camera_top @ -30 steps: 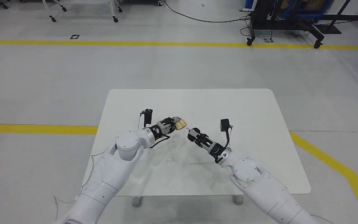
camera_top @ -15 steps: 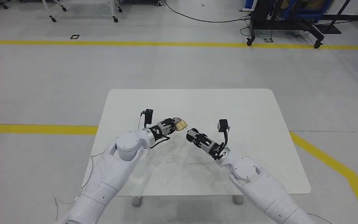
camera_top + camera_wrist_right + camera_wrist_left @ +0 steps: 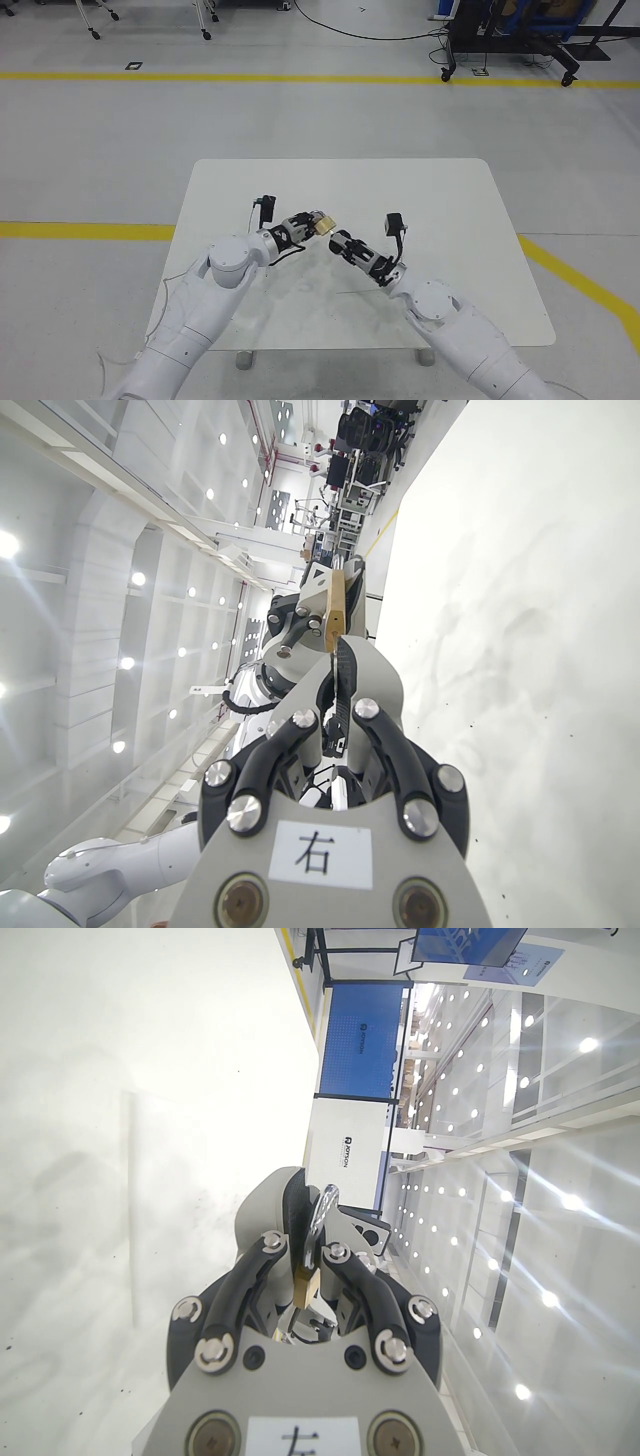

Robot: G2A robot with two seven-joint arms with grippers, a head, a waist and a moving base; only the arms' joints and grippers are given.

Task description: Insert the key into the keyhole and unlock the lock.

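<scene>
The brass lock was held above the white table, just left of centre in the top view. It was clamped between the closed fingers of the left gripper. The key was pinched in the right gripper, just right of the lock. Its blade was set against the lock's keyhole end. How deep it sat could not be told.

I see a white table with rounded corners on a pale grey floor. One yellow floor line runs beyond the far edge, and another meets the table's left side. A black wheeled frame stands far right, with a black cable near it. Dark specks dot the tabletop.
</scene>
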